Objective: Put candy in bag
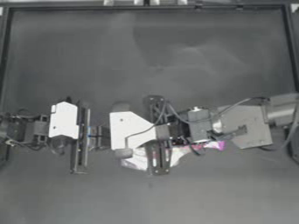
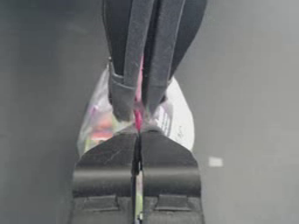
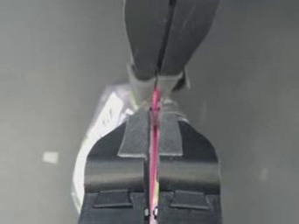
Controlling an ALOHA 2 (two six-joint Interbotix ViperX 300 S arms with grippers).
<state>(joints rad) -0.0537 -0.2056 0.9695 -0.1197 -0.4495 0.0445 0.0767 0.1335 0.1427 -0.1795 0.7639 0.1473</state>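
Observation:
The clear bag (image 1: 137, 162) with its pink zipper strip (image 2: 138, 124) hangs between both grippers at the table's front middle. In the left wrist view my left gripper (image 2: 139, 133) is shut on the pink strip. The right gripper (image 2: 137, 114) pinches the same strip just beyond it. The right wrist view shows the right gripper (image 3: 154, 113) shut on the strip (image 3: 154, 144), tip to tip with the left gripper (image 3: 156, 85). Candy (image 2: 102, 127) in red, yellow and green shows through the bag's wall below the strip. I see no loose candy on the table.
The dark table (image 1: 146, 61) stretches away behind the arms to a raised frame (image 1: 146, 6) at the back and sides. A small pale speck (image 2: 215, 162) lies on the table beside the bag.

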